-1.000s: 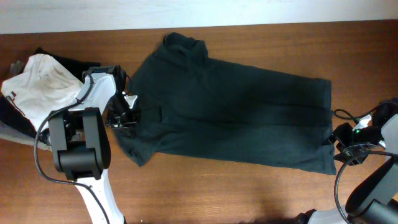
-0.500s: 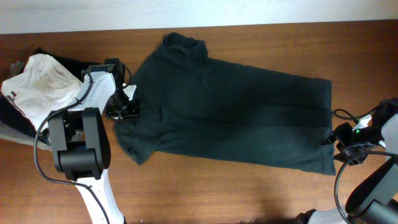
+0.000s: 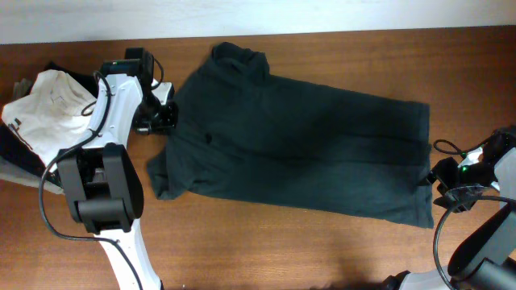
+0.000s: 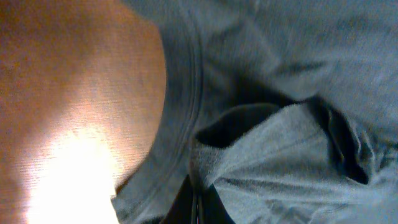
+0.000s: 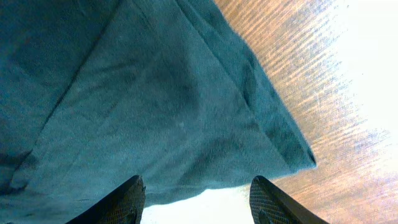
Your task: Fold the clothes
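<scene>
A dark green polo shirt (image 3: pixel 298 145) lies spread flat across the table, collar to the left, hem to the right. My left gripper (image 3: pixel 164 118) is shut on the shirt's left sleeve edge, a fold of fabric pinched between its fingers in the left wrist view (image 4: pixel 198 208). My right gripper (image 3: pixel 439 181) is open at the shirt's right hem; in the right wrist view its two fingers (image 5: pixel 196 196) are to the left of the hem corner (image 5: pixel 298 155) without holding it.
A pile of other clothes, white (image 3: pixel 48 109) on top of dark ones, sits at the far left of the wooden table (image 3: pixel 266 242). A pale wall runs along the table's far edge.
My left gripper has moved away toward the table's far side, pulling the sleeve with it. The lower left sleeve has shifted. The right arm has not moved.
</scene>
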Available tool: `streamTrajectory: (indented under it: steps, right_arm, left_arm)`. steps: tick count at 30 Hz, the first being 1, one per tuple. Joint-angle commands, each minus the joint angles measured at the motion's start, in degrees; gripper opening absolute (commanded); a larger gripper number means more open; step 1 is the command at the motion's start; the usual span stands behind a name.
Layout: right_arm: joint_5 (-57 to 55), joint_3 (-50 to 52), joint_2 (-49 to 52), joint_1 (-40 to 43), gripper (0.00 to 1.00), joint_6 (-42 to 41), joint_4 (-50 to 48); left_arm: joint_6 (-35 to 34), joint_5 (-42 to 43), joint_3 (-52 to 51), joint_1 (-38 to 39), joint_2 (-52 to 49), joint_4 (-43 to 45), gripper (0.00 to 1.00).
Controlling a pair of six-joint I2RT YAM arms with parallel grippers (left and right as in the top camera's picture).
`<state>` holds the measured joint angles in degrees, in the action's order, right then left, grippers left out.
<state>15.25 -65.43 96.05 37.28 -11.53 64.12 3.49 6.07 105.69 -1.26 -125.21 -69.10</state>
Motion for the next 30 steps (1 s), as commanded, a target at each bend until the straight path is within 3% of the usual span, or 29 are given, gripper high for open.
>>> streamTrajectory:
  steps: [1,8,13,16,18,23,25,30]
  right_arm:
    - [-0.9,1.0,-1.4,-0.2,0.59,0.6,-0.8]
    - [-0.9,2.9,-1.4,-0.2,0.59,0.3,-2.5]
    - [-3.1,2.9,-1.4,-0.2,0.59,0.1,-2.8]
    - [-3.5,2.9,-1.4,-0.2,0.62,0.1,-2.5]
    - [-4.1,2.9,-1.4,-0.1,0.63,0.1,-2.0]
    - [-6.8,3.6,-1.4,0.1,0.70,-1.2,-1.9]
    - [-6.7,3.6,-1.4,1.1,0.70,-1.2,-1.9]
    - [-6.7,4.9,-1.2,2.1,0.70,-1.2,-1.3]
  left_arm:
    - [1.0,0.9,0.5,0.4,-0.5,1.9,0.01]
    - [2.5,2.3,0.4,3.4,-0.5,8.4,0.02]
    - [3.9,-0.7,0.4,4.7,-0.5,9.5,0.13]
    - [3.9,-1.6,0.4,4.3,-0.4,9.0,0.59]
    - [3.9,-1.6,0.4,3.6,-0.4,6.5,0.71]
    - [3.4,-1.3,0.4,1.4,-0.4,-7.1,0.72]
    - [3.3,-0.7,0.4,0.7,-0.4,-13.2,0.67]
    - [3.3,0.5,-0.5,0.6,-0.4,-18.9,0.59]
